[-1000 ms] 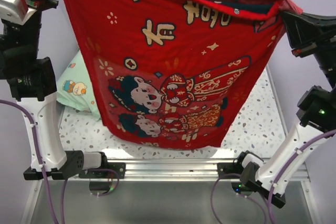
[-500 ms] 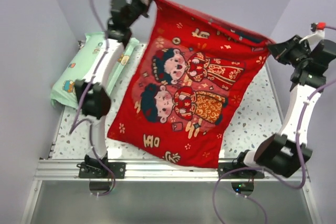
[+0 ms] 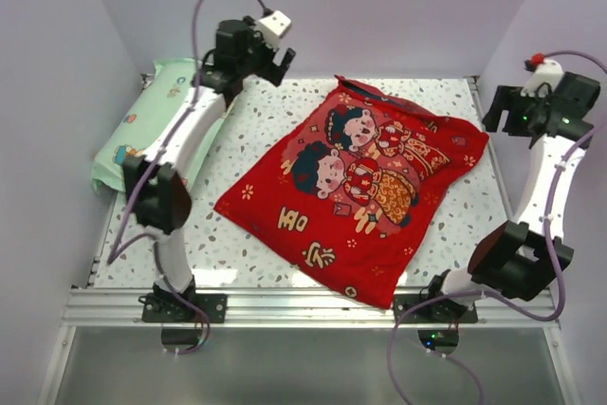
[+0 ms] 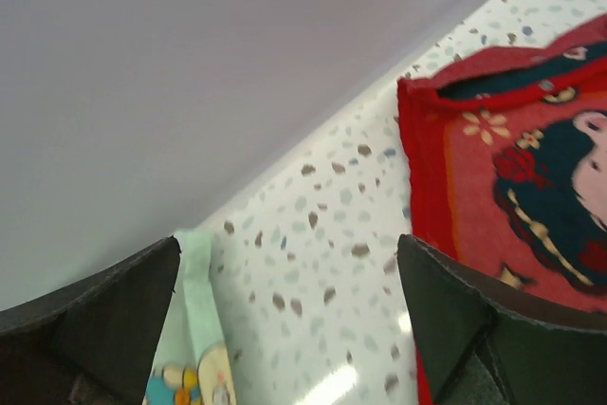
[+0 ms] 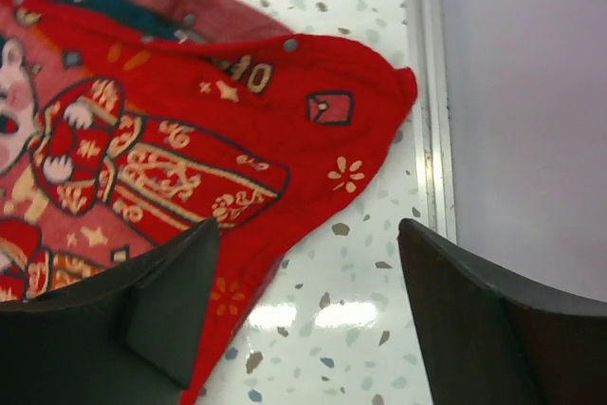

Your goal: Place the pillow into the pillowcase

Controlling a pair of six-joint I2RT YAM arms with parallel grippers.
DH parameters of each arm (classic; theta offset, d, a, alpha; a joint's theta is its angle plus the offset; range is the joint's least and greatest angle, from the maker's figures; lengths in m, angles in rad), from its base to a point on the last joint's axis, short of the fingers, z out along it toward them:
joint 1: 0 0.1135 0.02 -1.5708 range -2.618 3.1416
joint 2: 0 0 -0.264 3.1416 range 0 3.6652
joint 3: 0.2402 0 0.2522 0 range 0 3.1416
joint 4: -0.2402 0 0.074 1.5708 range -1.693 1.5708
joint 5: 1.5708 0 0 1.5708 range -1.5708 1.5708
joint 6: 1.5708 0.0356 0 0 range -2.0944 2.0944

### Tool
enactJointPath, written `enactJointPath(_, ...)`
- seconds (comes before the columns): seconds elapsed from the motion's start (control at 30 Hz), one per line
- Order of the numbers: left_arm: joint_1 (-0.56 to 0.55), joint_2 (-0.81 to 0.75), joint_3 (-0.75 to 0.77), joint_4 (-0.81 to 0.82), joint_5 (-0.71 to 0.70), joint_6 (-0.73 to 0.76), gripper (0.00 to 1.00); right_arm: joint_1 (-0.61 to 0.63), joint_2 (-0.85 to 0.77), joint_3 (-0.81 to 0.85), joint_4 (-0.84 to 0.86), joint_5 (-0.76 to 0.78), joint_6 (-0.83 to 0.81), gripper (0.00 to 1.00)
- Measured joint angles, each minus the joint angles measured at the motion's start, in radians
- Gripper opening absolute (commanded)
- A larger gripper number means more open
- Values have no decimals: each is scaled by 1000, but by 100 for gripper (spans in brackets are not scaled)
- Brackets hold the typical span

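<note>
Centrally, the pillowcase [image 3: 356, 192] is seen lying diagonally between left gripper [image 3: 275, 59] and right gripper [image 3: 500, 113], jaws wide apart, empty.

The light is bright and even, and it comes from above. It makes white shiny spots on the worktop [image 5: 303, 315] in both of my wrist views. The shadows are soft and small. My left fingers [image 4: 95, 329] and right fingers [image 5: 142, 329] look dark and a bit fuzzy up close. The red pillowcase [image 3: 360, 187] looks blurred in both wrist views.
</note>
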Motion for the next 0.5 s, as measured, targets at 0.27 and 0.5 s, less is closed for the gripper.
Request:
enactJointPath(0.27,16,-579,-540,-223,150,-88,92,356,-59,-79,-149,-77,-251,61)
enactJointPath(0.5,6,-535,-992,-374,293,-185,88,476,142,-151,-172,-52,-318,56)
